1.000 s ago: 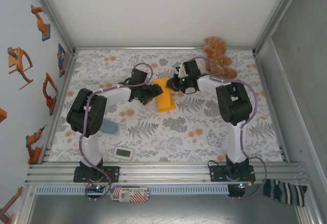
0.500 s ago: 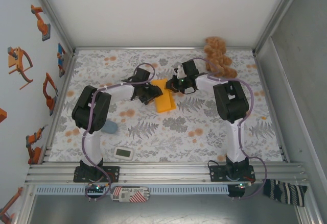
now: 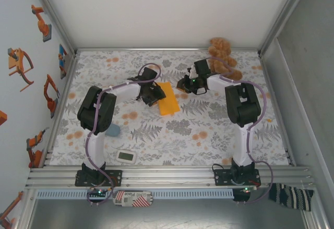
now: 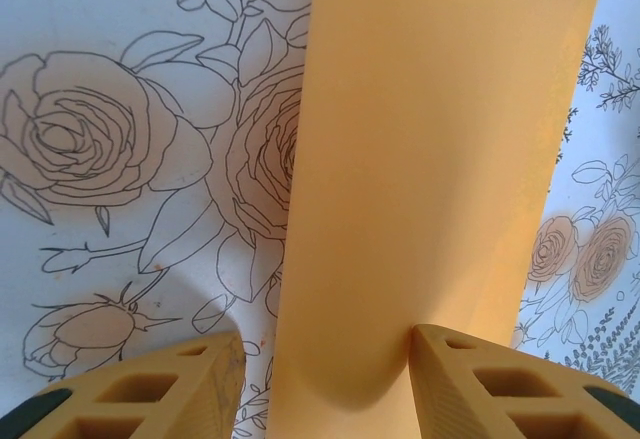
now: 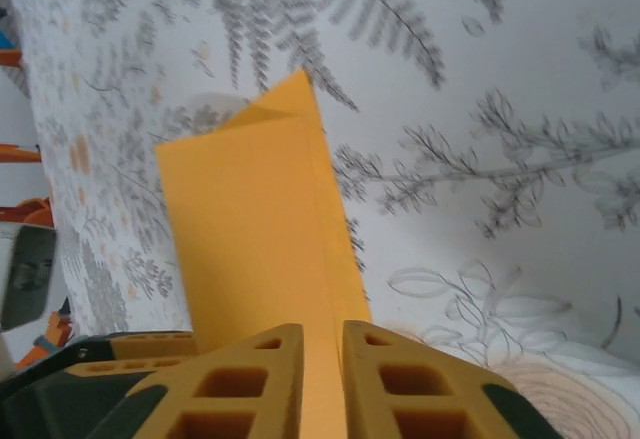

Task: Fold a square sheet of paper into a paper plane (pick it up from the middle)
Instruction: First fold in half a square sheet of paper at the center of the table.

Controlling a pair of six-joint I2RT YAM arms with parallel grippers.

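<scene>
Left wrist, left fingers apart astride square sheet; right fingers barely parted

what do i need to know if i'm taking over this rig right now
Left gripper: open, jaws straddling the square sheet of paper, which bows up between them.
Right gripper: jaws almost together and empty, just right of the sheet.
Paper: mid-table on the flowered cloth, between the two grippers.
Done: the sheet is folded into a narrower two-layer rectangle.
Left: the nose folds and wing folds. There is no plane shape yet.
</scene>
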